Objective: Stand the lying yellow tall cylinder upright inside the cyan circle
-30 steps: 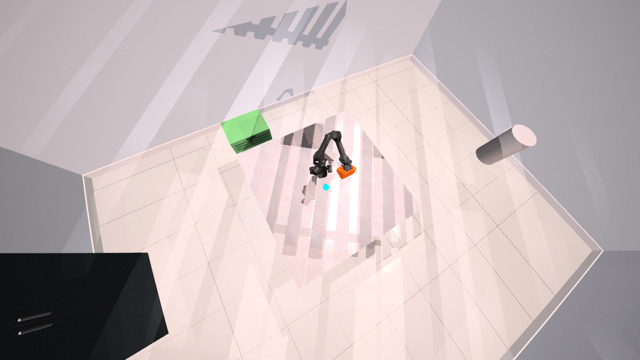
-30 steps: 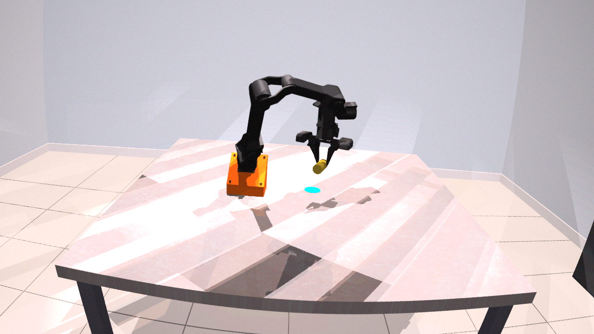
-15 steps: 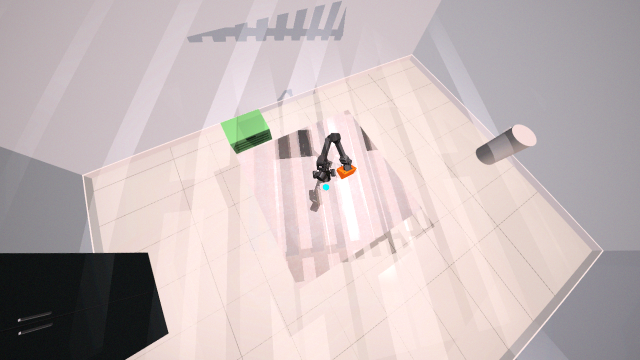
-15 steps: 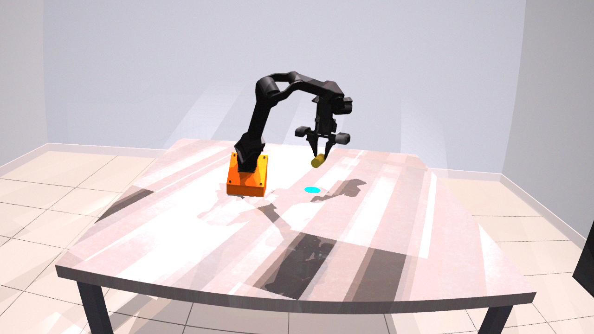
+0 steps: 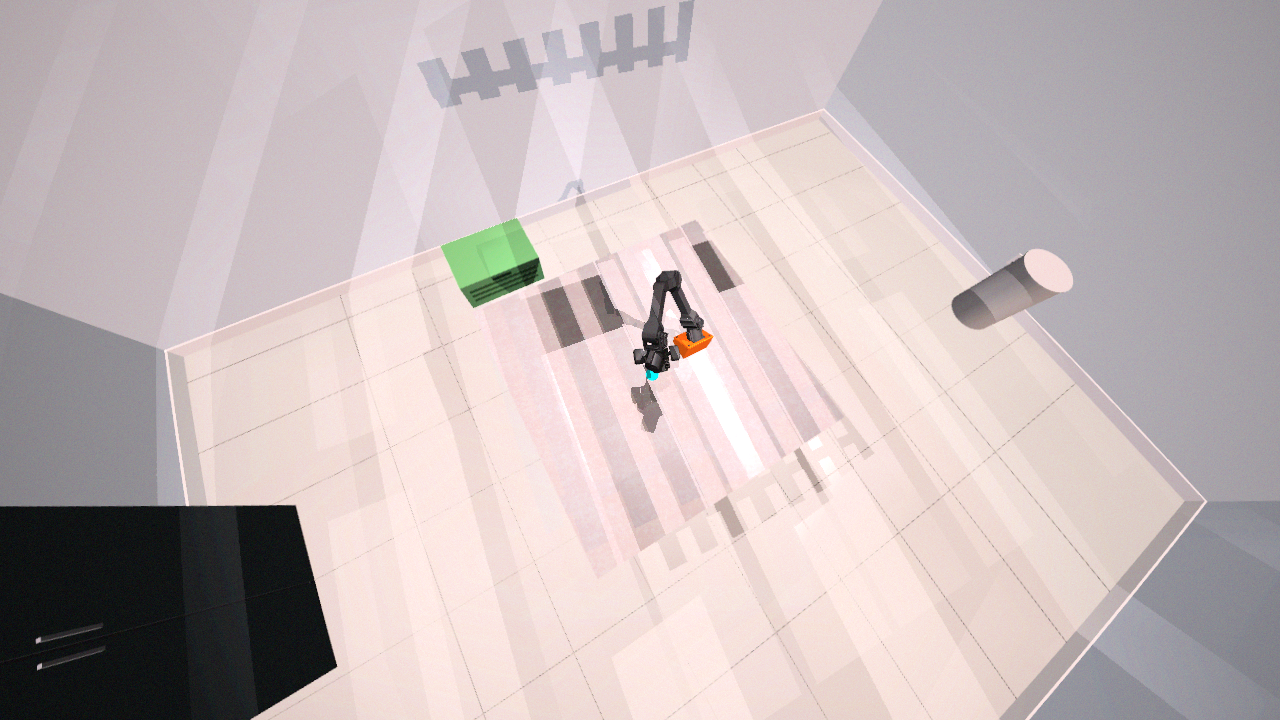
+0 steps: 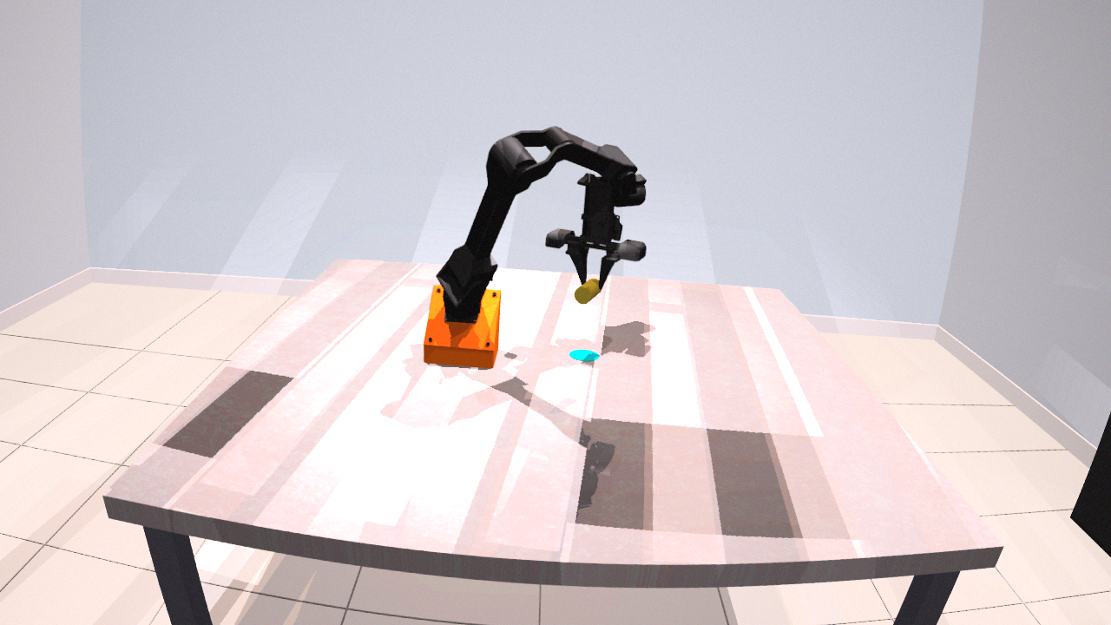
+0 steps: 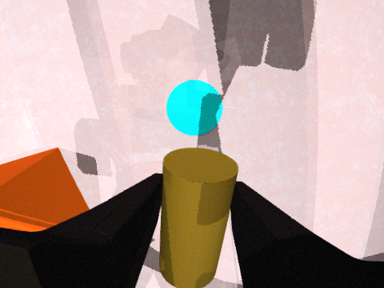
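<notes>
My gripper (image 6: 592, 284) (image 7: 198, 186) points down and is shut on the yellow cylinder (image 6: 585, 292) (image 7: 195, 224), high above the table. The cylinder lies clearly tilted between the fingertips, one end higher than the other, not upright. The cyan circle (image 5: 652, 376) (image 6: 583, 355) (image 7: 186, 108) is flat on the table, below the held cylinder in the exterior view and ahead of its near end in the wrist view. A shadow falls across part of the circle. In the top view the arm hides the cylinder and part of the circle.
The arm's orange base (image 5: 693, 343) (image 6: 460, 353) (image 7: 44, 188) stands on the table (image 6: 777, 497), to one side of the circle. A green box (image 5: 492, 259), a grey column (image 5: 1011, 291) and a black cabinet (image 5: 134, 582) stand away from the table.
</notes>
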Robot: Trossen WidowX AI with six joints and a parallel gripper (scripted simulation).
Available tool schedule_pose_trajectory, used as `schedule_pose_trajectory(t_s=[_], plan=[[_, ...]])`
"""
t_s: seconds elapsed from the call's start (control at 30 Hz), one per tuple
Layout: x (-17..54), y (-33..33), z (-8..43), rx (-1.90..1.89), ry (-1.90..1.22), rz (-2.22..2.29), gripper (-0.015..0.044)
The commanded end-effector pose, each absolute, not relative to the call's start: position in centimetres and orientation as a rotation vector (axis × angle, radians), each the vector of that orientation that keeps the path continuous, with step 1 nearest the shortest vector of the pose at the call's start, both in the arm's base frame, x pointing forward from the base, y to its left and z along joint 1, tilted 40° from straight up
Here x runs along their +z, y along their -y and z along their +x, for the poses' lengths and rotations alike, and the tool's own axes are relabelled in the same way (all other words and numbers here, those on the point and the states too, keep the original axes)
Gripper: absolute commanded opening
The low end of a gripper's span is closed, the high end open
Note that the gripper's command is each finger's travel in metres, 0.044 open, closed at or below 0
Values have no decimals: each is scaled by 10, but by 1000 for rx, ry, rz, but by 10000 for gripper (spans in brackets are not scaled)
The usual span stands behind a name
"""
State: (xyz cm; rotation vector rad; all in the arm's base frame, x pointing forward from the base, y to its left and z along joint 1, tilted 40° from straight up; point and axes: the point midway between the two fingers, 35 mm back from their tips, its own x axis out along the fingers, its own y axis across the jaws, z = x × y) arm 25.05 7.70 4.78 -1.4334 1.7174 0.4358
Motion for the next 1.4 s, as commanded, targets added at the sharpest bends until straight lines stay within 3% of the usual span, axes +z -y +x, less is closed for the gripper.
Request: schedule_pose_trajectory(t_s=[0.0, 1.37], plan=[[43, -84, 248, 430, -1719, -1427, 105], [26, -69, 235, 666, -1724, -1163, 105]])
